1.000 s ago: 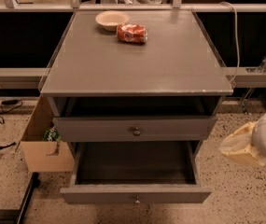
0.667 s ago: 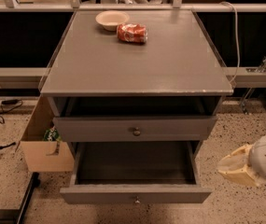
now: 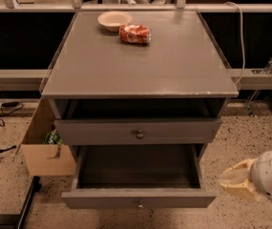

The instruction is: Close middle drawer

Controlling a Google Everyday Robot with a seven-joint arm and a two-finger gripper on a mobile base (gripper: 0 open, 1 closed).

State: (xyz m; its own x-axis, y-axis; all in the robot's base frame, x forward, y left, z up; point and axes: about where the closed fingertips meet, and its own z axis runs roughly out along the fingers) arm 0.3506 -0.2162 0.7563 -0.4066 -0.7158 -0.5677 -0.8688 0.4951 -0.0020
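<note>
Camera view: middle drawer (image 3: 138, 199) is pulled well out of the grey cabinet (image 3: 59, 128), knob (image 3: 139, 204) facing front. Upper drawer (image 3: 102, 131) sits only slightly out. Gripper (image 3: 228, 179) hangs low at right, near the open drawer's right front corner, not touching it; clenched, holding nothing. Bowl (image 3: 114, 20) and red can (image 3: 135, 34) rest on the tabletop (image 3: 140, 66). Cardboard box (image 3: 45, 156) is on the floor at left.

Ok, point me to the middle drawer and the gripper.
middle drawer (image 3: 102, 200): camera view, on its pulled-out front panel, left of centre.
gripper (image 3: 233, 184): camera view, on its tan tip, lower right beside that drawer.
</note>
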